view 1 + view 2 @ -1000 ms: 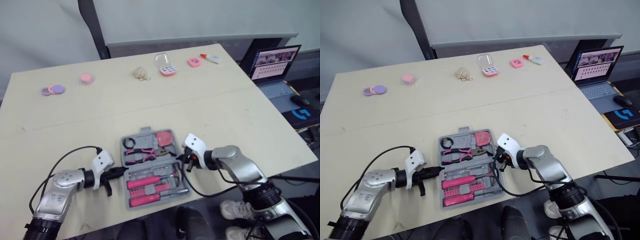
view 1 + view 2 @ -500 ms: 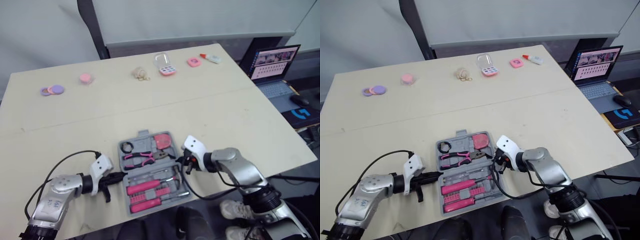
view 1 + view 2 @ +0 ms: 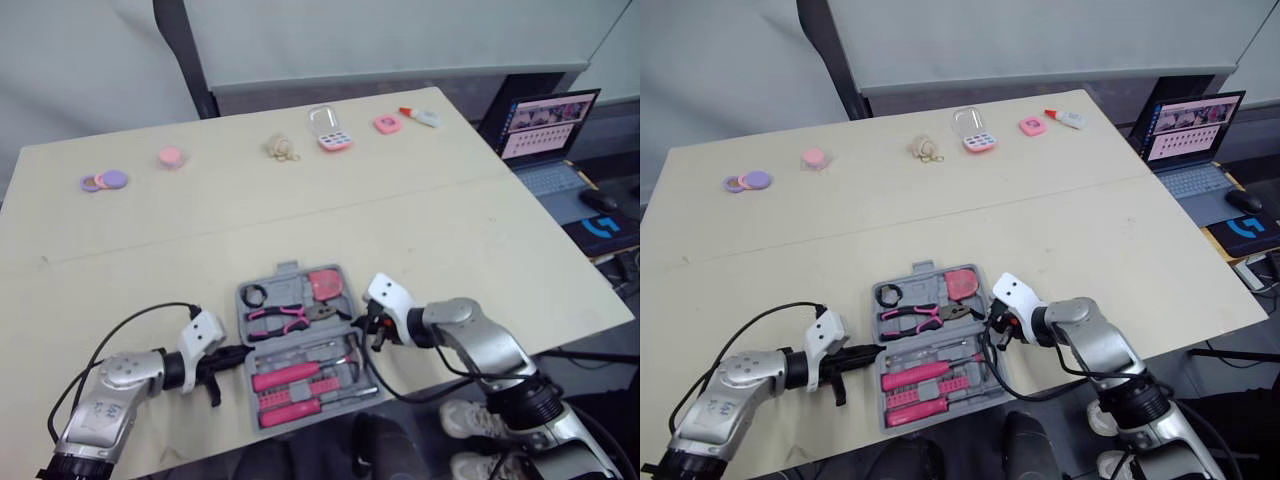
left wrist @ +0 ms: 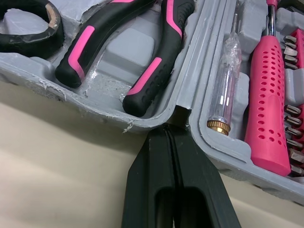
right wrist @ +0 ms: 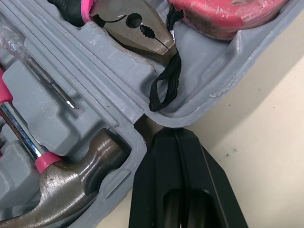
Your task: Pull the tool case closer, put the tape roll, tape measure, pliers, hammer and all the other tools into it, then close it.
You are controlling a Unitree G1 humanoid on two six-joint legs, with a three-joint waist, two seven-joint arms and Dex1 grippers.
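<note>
1. The tool case (image 3: 291, 288) is found lying open and flat on the table (image 3: 450, 230), near the front edge and between the two grippers.
2. The left gripper (image 3: 238, 353) is positioned at the left side of the case. Its two black fingers (image 4: 152, 180) are pressed flat together with no gap, and the tips are set against the notch where the two halves of the case meet.
3. The right gripper (image 3: 367, 326) is positioned at the right side of the case. Its fingers (image 5: 161, 180) are likewise pressed together, with the tips set at the matching notch on that side.
4. In the far half of the case, the tape roll (image 4: 28, 23), the pliers (image 4: 128, 61) and the pink tape measure (image 5: 228, 12) are seated in their moulded recesses. A black strap (image 5: 166, 85) is draped beside the plier nose.
5. In the near half, the hammer (image 5: 80, 190), a pink screwdriver (image 4: 268, 95), a clear tester screwdriver (image 4: 225, 80) and a row of bits (image 4: 292, 118) are seated.
6. Small pink and purple discs (image 3: 105, 180) are located along the far side of the table, well apart from the case.
7. A laptop (image 3: 540, 125) is located beyond the table's right edge
</note>
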